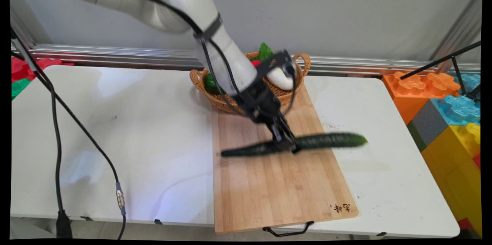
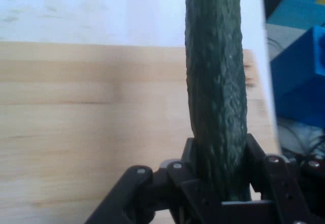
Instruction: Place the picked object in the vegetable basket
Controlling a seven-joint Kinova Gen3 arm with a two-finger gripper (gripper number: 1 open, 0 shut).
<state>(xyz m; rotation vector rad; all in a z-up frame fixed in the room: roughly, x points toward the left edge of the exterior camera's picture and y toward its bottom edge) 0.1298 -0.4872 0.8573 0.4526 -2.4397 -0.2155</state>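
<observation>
The black two-finger gripper [image 1: 285,144] is clamped around the middle of a long dark green cucumber [image 1: 330,140], carried just above the bamboo cutting board [image 1: 269,183] below it. Such a long, smooth thing could rotate or slip out.

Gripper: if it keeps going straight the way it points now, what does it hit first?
Probably the cutting board. The gripper points down at it, shut on the cucumber, which lies crosswise in the jaws, so the cucumber likely touches the wood first. How high it is above the board is unclear.
</observation>
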